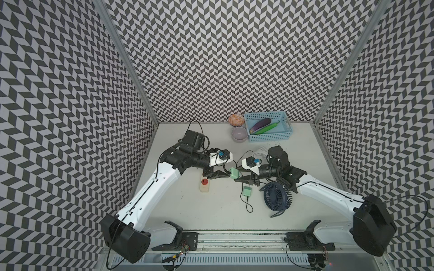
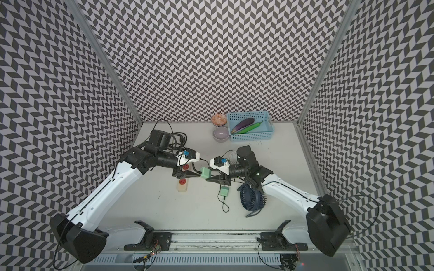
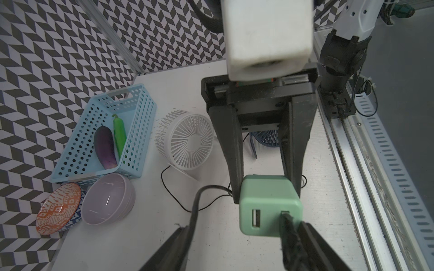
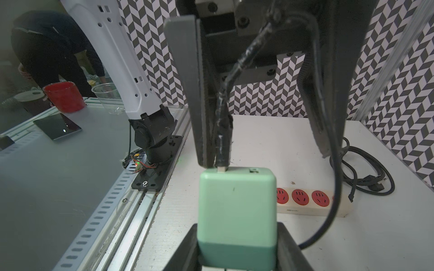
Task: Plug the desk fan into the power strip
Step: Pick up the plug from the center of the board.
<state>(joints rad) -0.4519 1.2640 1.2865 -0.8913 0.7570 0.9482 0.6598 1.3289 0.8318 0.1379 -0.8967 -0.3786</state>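
Note:
My right gripper is shut on a mint-green USB adapter, held above the middle of the table. A black taped USB plug sits in one of the adapter's ports. My left gripper faces the adapter with its jaws wide apart; one finger lies against the plug and the other stands clear. The cream power strip with red sockets lies just below the left gripper, partly hidden by it in both top views. A navy desk fan lies by the right arm. A white fan stands behind it.
A second green adapter with a thin black wire lies on the table near the navy fan. At the back stand a blue basket with an aubergine and a green vegetable, a lilac bowl and a patterned bowl. The strip's black cord coils behind the left arm.

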